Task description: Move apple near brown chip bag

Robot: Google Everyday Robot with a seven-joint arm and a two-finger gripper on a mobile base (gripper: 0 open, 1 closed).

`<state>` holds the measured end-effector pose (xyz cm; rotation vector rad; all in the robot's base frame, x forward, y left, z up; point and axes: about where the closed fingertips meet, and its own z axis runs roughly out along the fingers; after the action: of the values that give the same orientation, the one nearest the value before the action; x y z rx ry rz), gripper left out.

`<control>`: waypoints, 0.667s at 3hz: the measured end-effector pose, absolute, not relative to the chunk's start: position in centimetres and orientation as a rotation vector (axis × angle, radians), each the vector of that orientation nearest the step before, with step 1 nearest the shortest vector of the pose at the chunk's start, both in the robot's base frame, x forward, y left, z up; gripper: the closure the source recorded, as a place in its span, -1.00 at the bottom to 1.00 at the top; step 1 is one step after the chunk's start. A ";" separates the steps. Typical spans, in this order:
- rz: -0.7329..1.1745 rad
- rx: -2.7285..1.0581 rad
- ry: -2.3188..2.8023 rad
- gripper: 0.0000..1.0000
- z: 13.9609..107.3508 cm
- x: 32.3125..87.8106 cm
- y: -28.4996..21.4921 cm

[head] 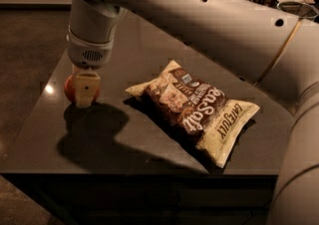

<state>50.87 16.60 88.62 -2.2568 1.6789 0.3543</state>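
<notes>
The gripper (80, 97), at the frame's left, pinches the apple (70, 88), 1 finger crossing its front. The brown chip bag (194, 109) lies to its right on the table (149, 55), long axis slanting toward the lower right.

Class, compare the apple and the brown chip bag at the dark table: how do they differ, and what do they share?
Size: the apple is far smaller than the brown chip bag. Shape: the apple is round; the bag is a flat, crinkly pillow. Situation: the gripper is down at the apple, partly hiding it; the bag lies untouched. Both are at the dark table, the apple held just above it.
</notes>
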 end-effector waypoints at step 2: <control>0.258 -2.119 1.872 1.00 89.1 54.8 10.9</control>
<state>54.80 10.94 89.07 -2.1187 1.8724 0.2577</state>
